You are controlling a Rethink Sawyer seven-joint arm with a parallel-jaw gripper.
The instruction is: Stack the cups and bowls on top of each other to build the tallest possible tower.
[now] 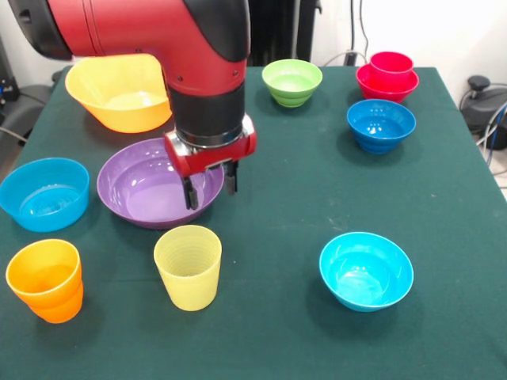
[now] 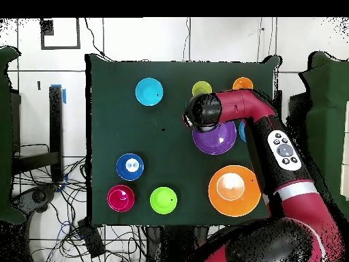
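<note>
Tower (image 1: pixel 387 74): red tumbler nested in red bowl, far corner, well apart from purple bowl (image 1: pixel 146 188).
Yellow-orange bowl (image 1: pixel 120 93): just behind purple bowl.
Gripper (image 1: pixel 210 185): fingers apart, empty, hanging over purple bowl's rim.
Ribbed yellow cup (image 1: pixel 188 266): upright, just in front of purple bowl.
Orange cup (image 1: pixel 46 279): front corner, beside yellow cup.

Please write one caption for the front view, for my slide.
Open gripper hangs over the purple bowl, behind the pale yellow cup.
</note>
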